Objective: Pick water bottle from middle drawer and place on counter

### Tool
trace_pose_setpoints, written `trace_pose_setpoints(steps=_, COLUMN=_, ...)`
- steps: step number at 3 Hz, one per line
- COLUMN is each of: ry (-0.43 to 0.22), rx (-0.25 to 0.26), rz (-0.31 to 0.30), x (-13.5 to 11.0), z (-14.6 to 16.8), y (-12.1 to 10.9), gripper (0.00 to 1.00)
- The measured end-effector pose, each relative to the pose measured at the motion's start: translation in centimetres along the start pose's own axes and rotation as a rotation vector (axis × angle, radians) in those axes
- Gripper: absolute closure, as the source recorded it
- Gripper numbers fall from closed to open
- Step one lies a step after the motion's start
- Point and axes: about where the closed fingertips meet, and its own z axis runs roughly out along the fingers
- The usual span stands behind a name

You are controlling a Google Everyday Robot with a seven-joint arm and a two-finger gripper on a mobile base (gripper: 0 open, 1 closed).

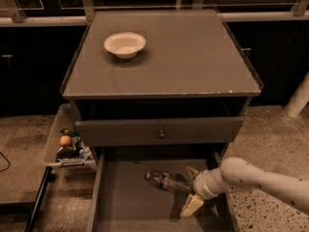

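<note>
Jaws of our gripper (pixel 192 188) stand spread wide apart, gripping nothing, over the right part of the middle drawer (pixel 130 197). One pale finger (pixel 192 206) points toward the drawer's front and the other shows toward its back. Between them we see the right end of the water bottle (pixel 164 181), though we cannot tell whether either finger touches it. The bottle lies on its side on the drawer's flat grey floor, right of the drawer's middle and nearer its back than its front, with its long axis running across the drawer. Our white arm (pixel 263 180) reaches in over the drawer's right wall from the right side of the view. The drawer is pulled out. Just above its back edge we see a narrower grey drawer front (pixel 125 130) with a small round knob (pixel 161 134). Higher up, above the drawer, lies the square grey table (pixel 193 57), with small chips along its front rim. A white bowl (pixel 125 44) sits upright on it, up and to the left of the drawer. Left of the drawer and near its back corner hangs a pale side bin (pixel 54 134) holding an orange round thing (pixel 65 140) among darker items that we cannot make out. Speckled floor (pixel 270 129) shows on both sides of the drawer, and a white post (pixel 298 99) leans well off to its upper right.
</note>
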Motion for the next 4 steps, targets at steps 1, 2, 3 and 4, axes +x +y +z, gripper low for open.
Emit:
trace_pose_setpoints(steps=1, ry=-0.037, rx=-0.005, rz=0.012, x=0.5, z=1.7, y=-0.9, gripper=0.0)
trace_pose_setpoints(steps=2, ry=-0.069, rx=0.009, rz=0.007, x=0.3, z=2.6, y=-2.0, gripper=0.0)
trace_pose_setpoints(steps=3, ry=-0.095, rx=0.026, rz=0.005, x=0.2, z=3.7, y=-2.6, gripper=0.0)
trace_pose_setpoints(steps=4, ry=-0.114, rx=0.035, rz=0.005, x=-0.1, z=4.9, y=-2.9, gripper=0.0)
